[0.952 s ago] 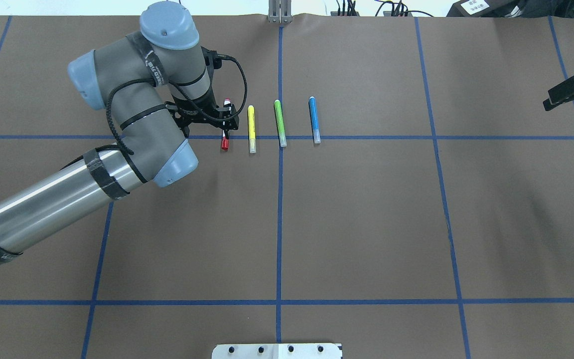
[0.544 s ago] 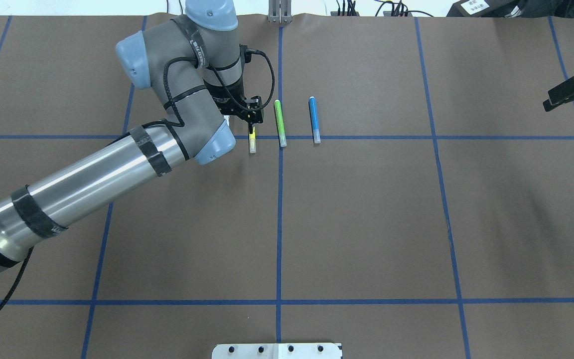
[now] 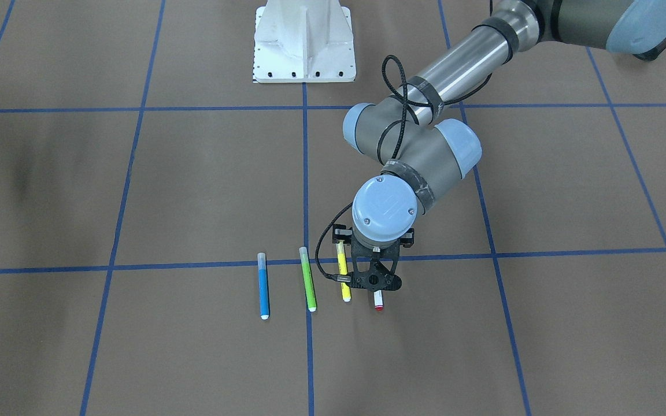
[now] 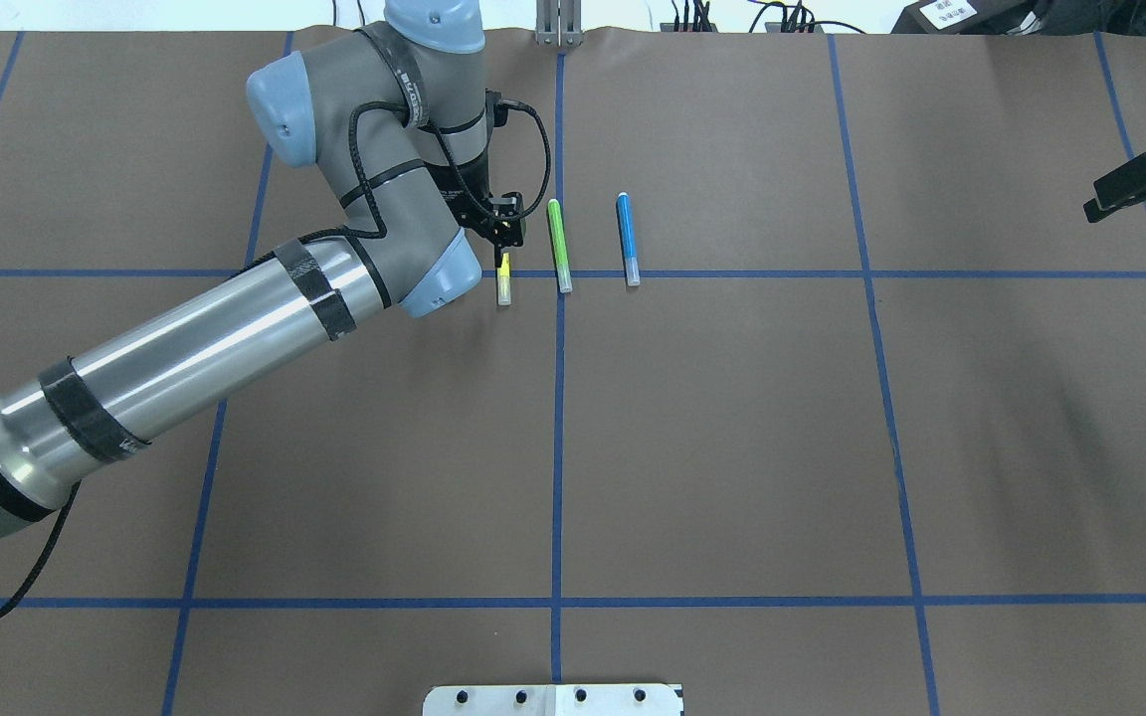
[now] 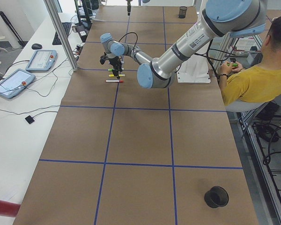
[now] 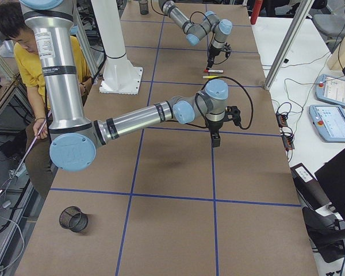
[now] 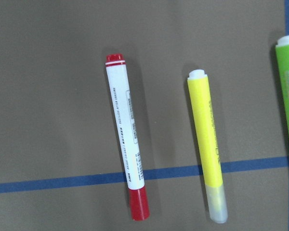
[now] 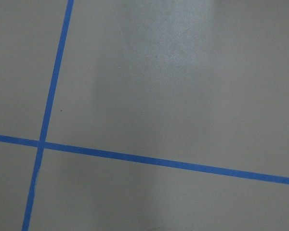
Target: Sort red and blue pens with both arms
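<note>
**Left tool over the pen row.** The left tool (image 3: 374,284) is held above the table (image 4: 732,447); beneath it the red pen (image 7: 126,163) lies flat and ungripped, just beside the yellow marker (image 7: 207,159). The blue pen (image 3: 263,286) lies farther from this tool, beyond the green marker (image 3: 307,279). Whether this tool or the right tool (image 4: 1125,189) is apart or together cannot be told.

Left arm (image 4: 185,348): polished silver tube, grey links, pale blue joint caps, black tape bands, looping black cable.
</note>
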Robot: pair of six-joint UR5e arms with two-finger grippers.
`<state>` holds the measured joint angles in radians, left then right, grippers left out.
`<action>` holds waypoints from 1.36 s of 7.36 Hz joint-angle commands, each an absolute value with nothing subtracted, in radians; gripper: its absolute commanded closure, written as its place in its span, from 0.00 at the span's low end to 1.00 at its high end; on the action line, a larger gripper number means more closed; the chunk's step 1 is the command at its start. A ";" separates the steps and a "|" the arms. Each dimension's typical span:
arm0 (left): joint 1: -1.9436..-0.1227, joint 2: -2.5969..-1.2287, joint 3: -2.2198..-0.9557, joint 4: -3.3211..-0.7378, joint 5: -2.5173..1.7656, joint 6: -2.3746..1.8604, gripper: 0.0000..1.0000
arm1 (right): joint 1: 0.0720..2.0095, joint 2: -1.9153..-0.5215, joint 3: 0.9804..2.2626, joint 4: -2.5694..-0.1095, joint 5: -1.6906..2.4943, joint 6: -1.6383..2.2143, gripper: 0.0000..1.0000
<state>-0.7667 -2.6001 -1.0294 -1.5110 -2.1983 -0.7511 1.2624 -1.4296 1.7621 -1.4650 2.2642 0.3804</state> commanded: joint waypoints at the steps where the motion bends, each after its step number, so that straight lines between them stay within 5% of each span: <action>1: -0.767 -2.600 -1.011 -1.517 -2.200 -0.761 0.13 | 1.261 -1.430 1.759 -1.465 2.264 0.380 0.00; 5: -0.767 -2.602 -0.963 -1.542 -2.201 -0.768 0.18 | 1.261 -1.430 1.755 -1.465 2.264 0.380 0.00; 10: -0.756 -2.606 -0.914 -1.615 -2.201 -0.819 0.48 | 1.259 -1.430 1.755 -1.463 2.264 0.380 0.00</action>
